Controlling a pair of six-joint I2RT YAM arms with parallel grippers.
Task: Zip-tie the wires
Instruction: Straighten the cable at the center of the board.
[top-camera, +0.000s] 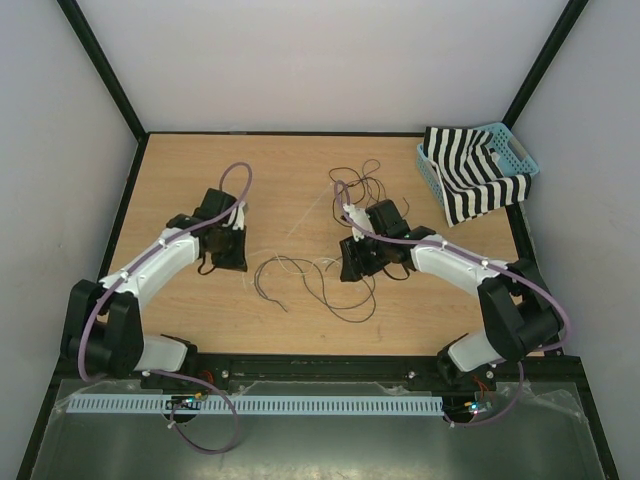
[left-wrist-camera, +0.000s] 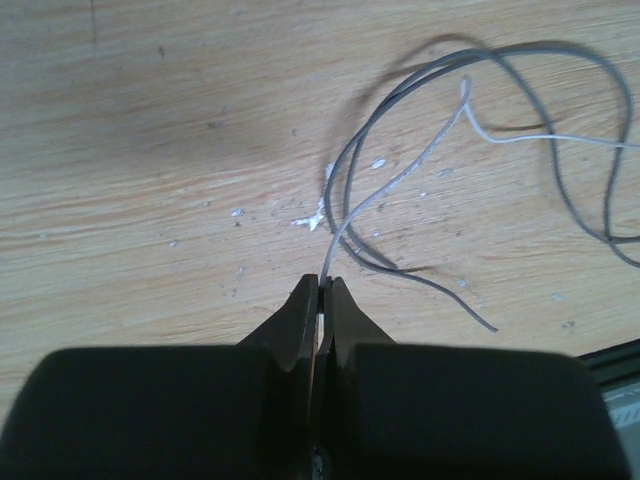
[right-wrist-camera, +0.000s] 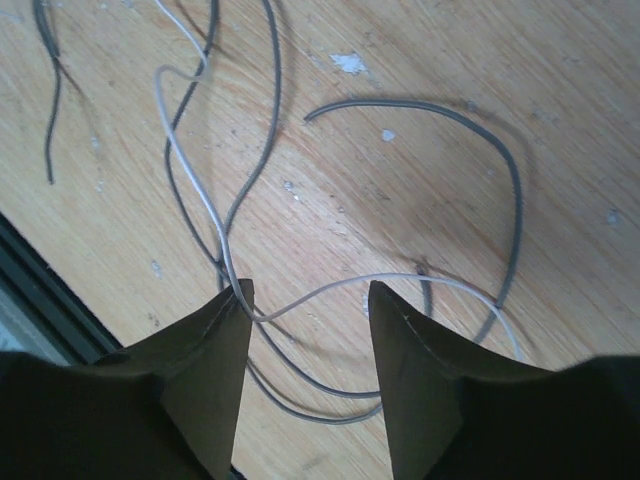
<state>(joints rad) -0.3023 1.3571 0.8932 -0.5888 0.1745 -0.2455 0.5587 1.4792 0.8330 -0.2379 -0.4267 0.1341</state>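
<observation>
My left gripper (left-wrist-camera: 323, 283) is shut on one end of the zip tie (left-wrist-camera: 395, 185), a thin whitish strip that runs up and right from the fingertips across the wood. The wires (left-wrist-camera: 460, 307) loop around it as thin dark strands. In the right wrist view, the zip tie (right-wrist-camera: 341, 281) curves across the gap of my right gripper (right-wrist-camera: 308, 300), which is open; the strip touches the left fingertip (right-wrist-camera: 238, 305). Dark wires (right-wrist-camera: 400, 100) lie on the table under and beyond it. From above, the left gripper (top-camera: 238, 262) and right gripper (top-camera: 345, 268) face each other over the wires (top-camera: 340, 317).
A blue basket (top-camera: 520, 150) with a black-and-white striped cloth (top-camera: 470, 180) sits at the back right corner. White flecks mark the wooden table (top-camera: 290, 160). A black rail runs along the near edge (top-camera: 320, 362).
</observation>
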